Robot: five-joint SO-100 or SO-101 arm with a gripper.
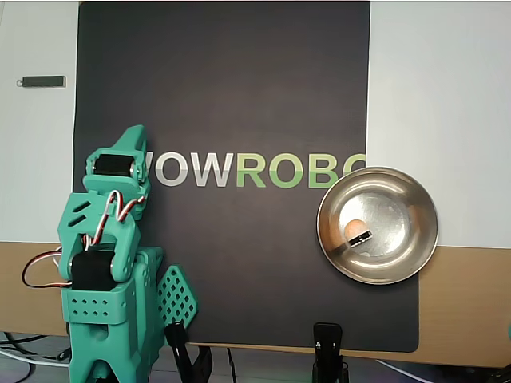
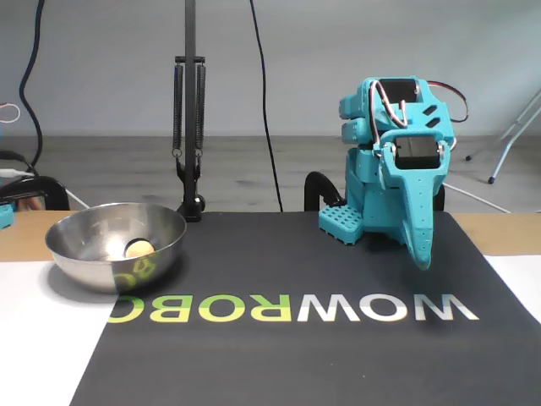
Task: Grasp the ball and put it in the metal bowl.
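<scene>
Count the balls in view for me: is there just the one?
1. The ball lies inside the metal bowl, left of the bowl's centre in the overhead view; the fixed view shows it too. None shows on the mat.

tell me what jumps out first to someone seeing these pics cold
The teal arm stands folded up at the mat's edge, at the left in the overhead view, its hand pointing down over the dark mat with the big WOWROBO lettering. Across the mat, the shiny metal bowl sits at the mat's right edge in the overhead view, with the small tan ball resting inside it.
</scene>
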